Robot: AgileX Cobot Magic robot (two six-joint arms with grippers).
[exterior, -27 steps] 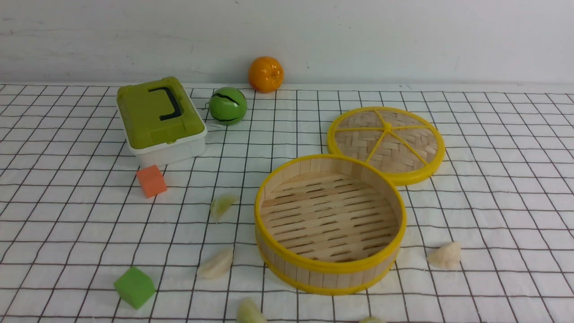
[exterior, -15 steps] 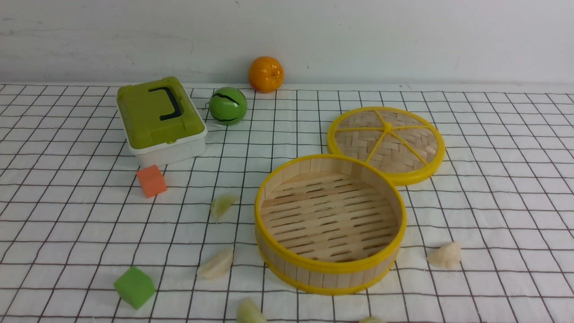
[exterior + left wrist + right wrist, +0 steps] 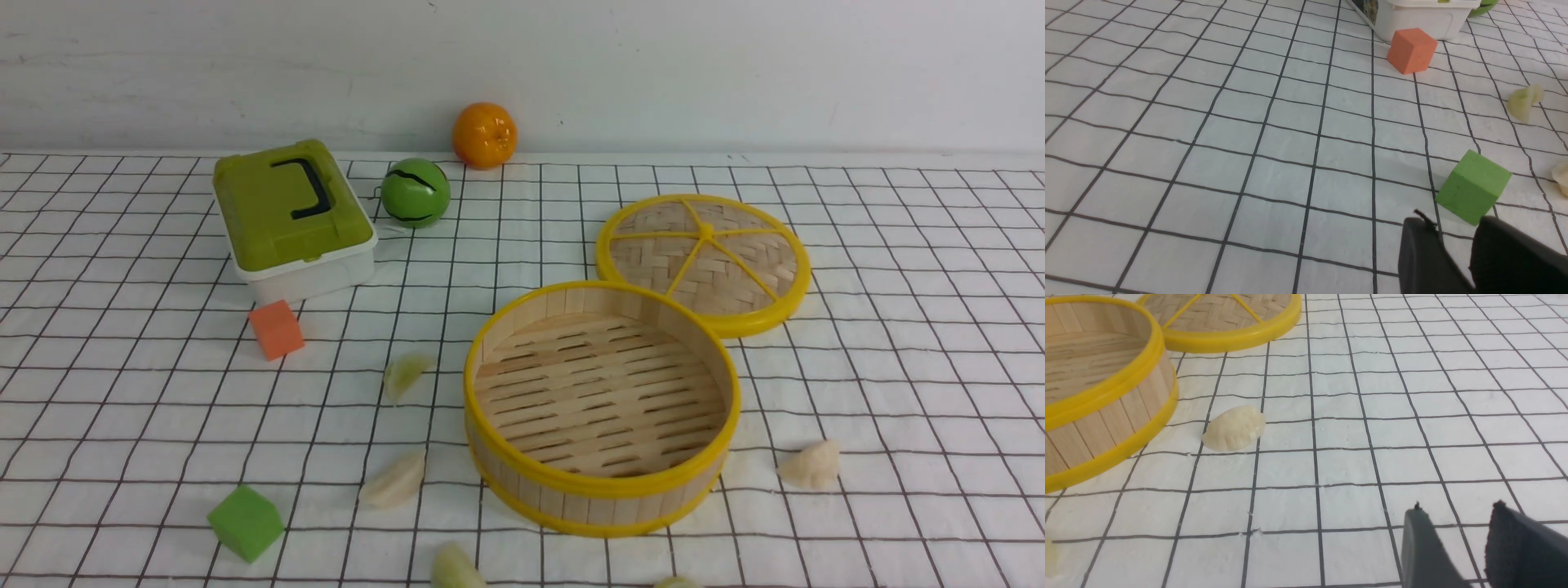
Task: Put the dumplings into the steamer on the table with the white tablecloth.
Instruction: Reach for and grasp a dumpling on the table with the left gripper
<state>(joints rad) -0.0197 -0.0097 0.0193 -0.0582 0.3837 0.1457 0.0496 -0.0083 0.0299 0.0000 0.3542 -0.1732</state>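
The steamer [image 3: 588, 508] stands upright on the counter [image 3: 898, 367], a little right of the middle, and nothing lies inside it. All five dumplings are on the cloth [image 3: 122, 408] around it. A cream dumpling [image 3: 395, 480] and a pale green dumpling [image 3: 406, 372] lie to its left. Another cream dumpling [image 3: 811, 465] lies to its right. Two greenish dumplings [image 3: 454, 567] lie in front of it (both are cut by the near edge of the front view). The lid [image 3: 718, 278] lies flat just behind the steamer.

The left tool [image 3: 1453, 232] is a little open and has hold of nothing. The green cube [image 3: 1472, 185] lies just beyond its fingers, and the orange cube [image 3: 1411, 50] is farther away, beside the box [image 3: 1421, 16]. The right tool [image 3: 1457, 516] is also a little open and empty, well apart from the cream dumpling beside the steamer wall. The front view shows neither arm.
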